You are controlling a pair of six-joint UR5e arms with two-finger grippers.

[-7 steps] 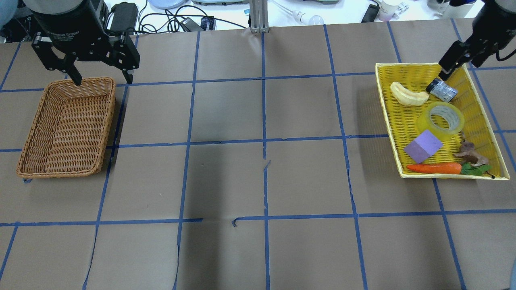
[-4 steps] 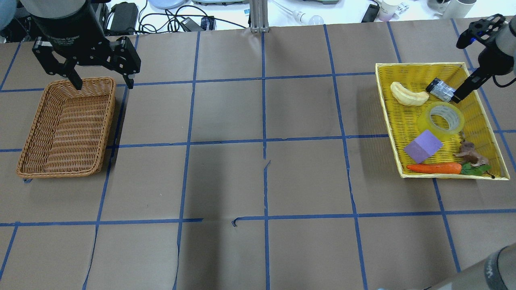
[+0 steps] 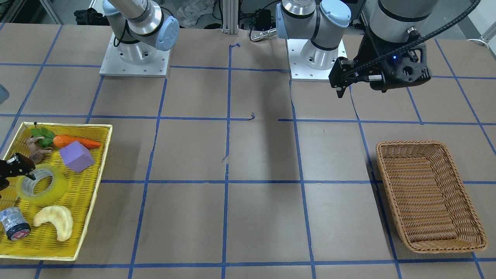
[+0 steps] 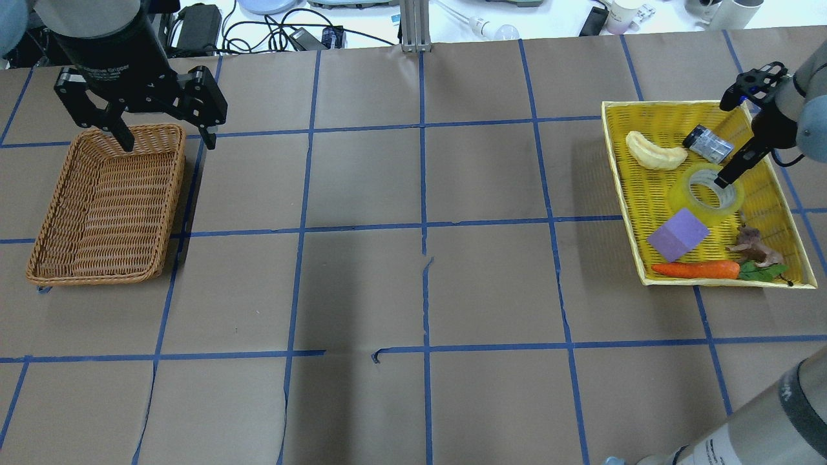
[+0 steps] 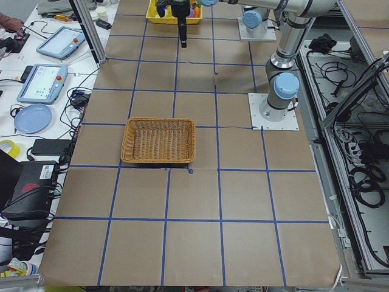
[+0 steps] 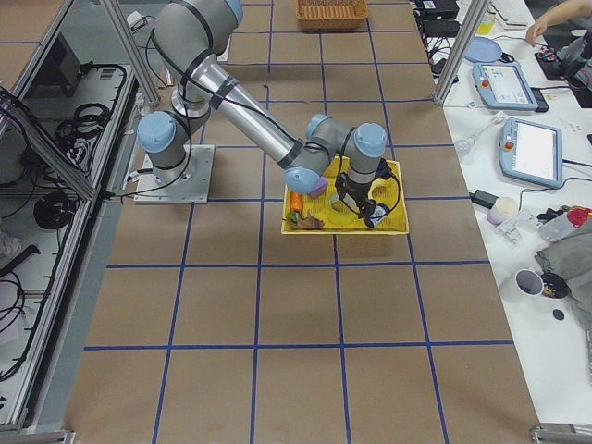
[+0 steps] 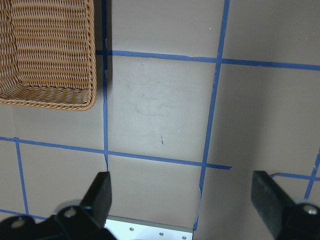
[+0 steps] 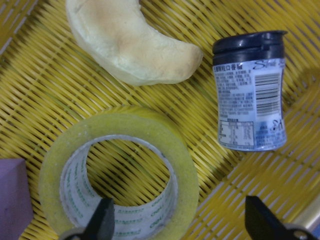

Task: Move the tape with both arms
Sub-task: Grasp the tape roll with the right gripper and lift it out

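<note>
the right wrist view shows what the overhead view hides: both fingertips of the right pincer [image 8: 181, 222] stand well apart, one over the hole of the tape [image 8: 125, 125], the other outside the ring above the yellow tray [image 8: 240, 175]; the roll's wall sits between them, and i cannot tell whether either touches it. overhead, only one finger shows, slanting down to the roll. the front view shows a red end on the small bottle [image 8: 247, 100], while the wrist view shows its dark cap and printed label. the tape lies flat in the tray, between the bottle and the purple block [image 4: 678, 234]. the left pincer [image 4: 168, 142] is spread wide and holds nothing, both fingers high over the bare desk, away from the wicker basket [image 4: 103, 278]. counted: two pincers, one tape, one bottle, one crescent pastry [image 4: 656, 152], one purple block, one carrot [image 4: 696, 270], one brown figurine [image 4: 753, 247], one tray, one basket
</note>
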